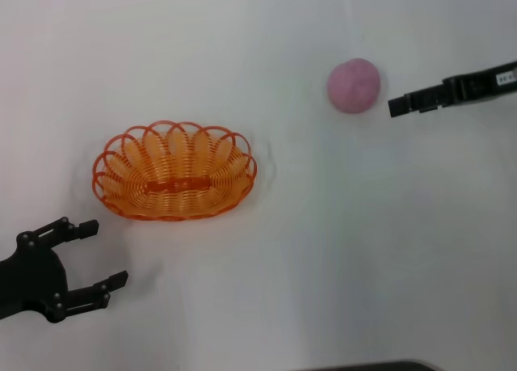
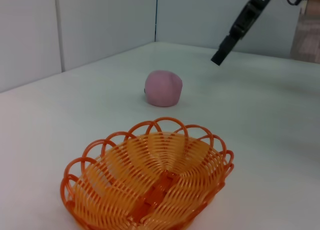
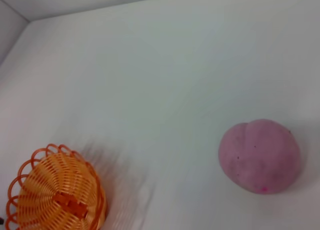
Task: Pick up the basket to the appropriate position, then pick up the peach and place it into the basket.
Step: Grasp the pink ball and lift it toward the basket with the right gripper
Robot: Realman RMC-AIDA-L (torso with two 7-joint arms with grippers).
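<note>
The oval orange basket (image 1: 216, 166) stands empty on the white table, left of centre. It also shows in the left wrist view (image 2: 116, 174) and the right wrist view (image 3: 50, 182). The pink peach (image 1: 353, 86) lies on the table at the far right, apart from the basket; it shows in the left wrist view (image 2: 163, 88) and the right wrist view (image 3: 260, 155). My left gripper (image 1: 105, 252) is open and empty, near the front left, just short of the basket. My right gripper (image 1: 394, 107) hovers just right of the peach, not touching it; the left wrist view (image 2: 219, 57) shows it above the table.
The white table (image 1: 323, 250) carries only the basket and the peach. Pale walls (image 2: 100, 24) rise beyond its far edge in the left wrist view.
</note>
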